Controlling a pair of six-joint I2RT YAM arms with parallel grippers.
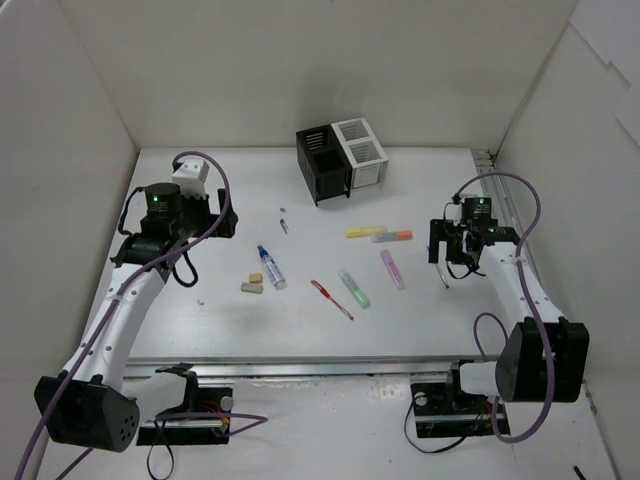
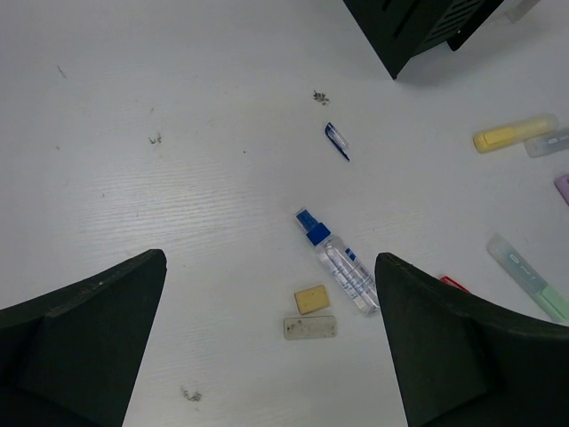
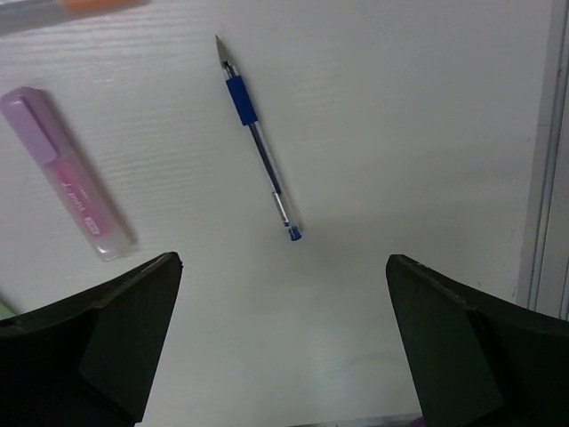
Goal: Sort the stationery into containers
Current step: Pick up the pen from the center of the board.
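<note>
The black container (image 1: 322,165) and the white mesh container (image 1: 362,152) stand joined at the back centre. On the table lie yellow (image 1: 360,232), orange (image 1: 393,237), pink (image 1: 392,269) and green (image 1: 354,288) highlighters, a red pen (image 1: 331,299), a blue-capped stick (image 1: 270,267) and two erasers (image 1: 252,283). My left gripper (image 2: 271,267) is open and empty, above the table, short of the tan eraser (image 2: 311,298) and the grey eraser (image 2: 310,327). My right gripper (image 3: 284,262) is open and empty, above the table, short of a blue pen (image 3: 256,138).
A small blue pen cap (image 2: 337,141) lies between the stick and the black container (image 2: 418,27). White walls enclose the table on the left, back and right. A metal rail (image 1: 500,190) runs along the right edge, close to my right arm.
</note>
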